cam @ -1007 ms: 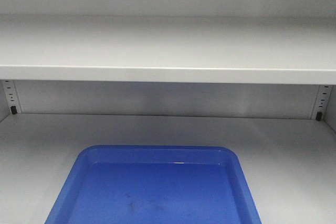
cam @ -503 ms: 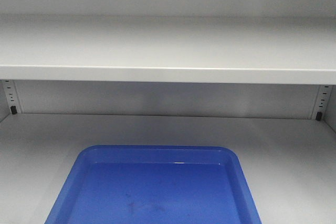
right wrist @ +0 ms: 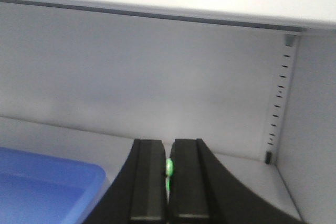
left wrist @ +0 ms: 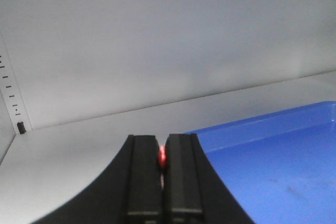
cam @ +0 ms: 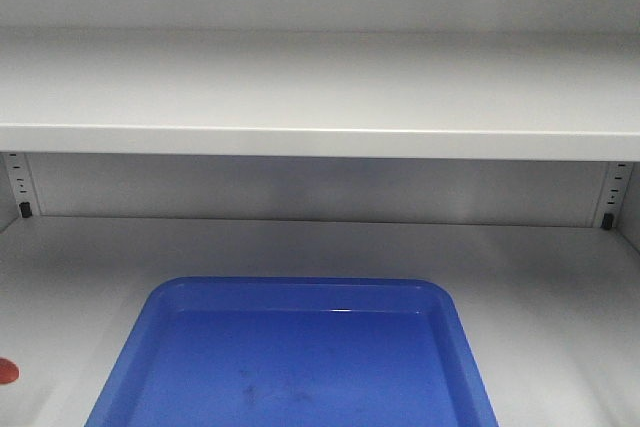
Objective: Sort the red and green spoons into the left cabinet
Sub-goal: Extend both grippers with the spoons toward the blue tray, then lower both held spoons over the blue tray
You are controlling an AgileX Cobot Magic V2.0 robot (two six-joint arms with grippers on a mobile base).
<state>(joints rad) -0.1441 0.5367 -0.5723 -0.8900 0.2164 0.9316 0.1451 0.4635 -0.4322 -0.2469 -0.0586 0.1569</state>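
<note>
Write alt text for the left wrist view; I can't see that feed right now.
The left gripper is closed on the red spoon, of which only a sliver shows between its black fingers. A blue tray lies to the right on the pale grey cabinet shelf, with a perforated strip at far left.

My front camera looks level and straight into the cabinet (cam: 560,297), close up: shelf (cam: 320,87) edge across the middle, tray (cam: 300,287)'s far end below. Each wrist camera sits just behind its gripper, facing the back wall (cam: 320,192). The left looks past my left gripper (left wrist: 163,140) and its red spoon (left wrist: 163,156) toward the left strip (left wrist: 10,98); the right past my right gripper (right wrist: 168,144) and green spoon (right wrist: 169,167) toward the right strip (right wrist: 278,98). All three share tray and back wall; front sees both strips.
</note>
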